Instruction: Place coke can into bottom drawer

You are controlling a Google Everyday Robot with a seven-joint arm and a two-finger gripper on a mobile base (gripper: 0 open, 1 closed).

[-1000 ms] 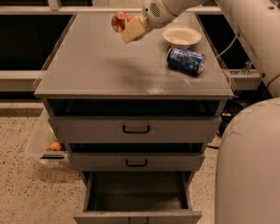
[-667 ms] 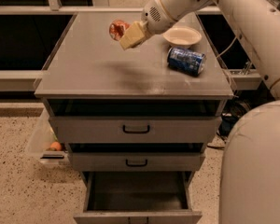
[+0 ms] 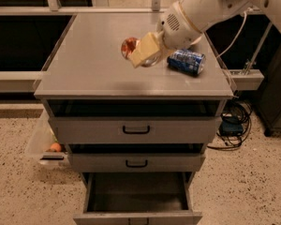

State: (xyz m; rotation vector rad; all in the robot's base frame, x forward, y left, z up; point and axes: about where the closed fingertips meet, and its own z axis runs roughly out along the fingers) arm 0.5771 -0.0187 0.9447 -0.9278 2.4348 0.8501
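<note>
I see the coke can (image 3: pixel 129 47) in the air above the cabinet top (image 3: pixel 89 64), over its middle part and a little toward the back, clear of the surface. It is not upright. One round end faces me and slightly up and left, so the long axis runs away from my view toward the arm and looks strongly foreshortened. I cannot tell which end it is.

The gripper (image 3: pixel 136 50) is clenched on the coke can from the right. One cream finger (image 3: pixel 144 49) lies across the can's right flank, and the other is hidden behind it. The jaws stand only as far apart as the can's body. The white arm (image 3: pixel 196 11) comes in from the upper right.

Just to the right, a blue can (image 3: pixel 186 61) lies on its side on the cabinet top, near the right edge and apart from the gripper.

Below, the two upper drawers with black handles (image 3: pixel 136 130) are nearly closed. The bottom drawer (image 3: pixel 138 214) is pulled out toward me, showing its dark interior.

On the floor to the left a clear plastic bin (image 3: pixel 40 142) holds an orange fruit (image 3: pixel 55 147). To the right, black cables (image 3: pixel 234 121) lie on the speckled floor.
</note>
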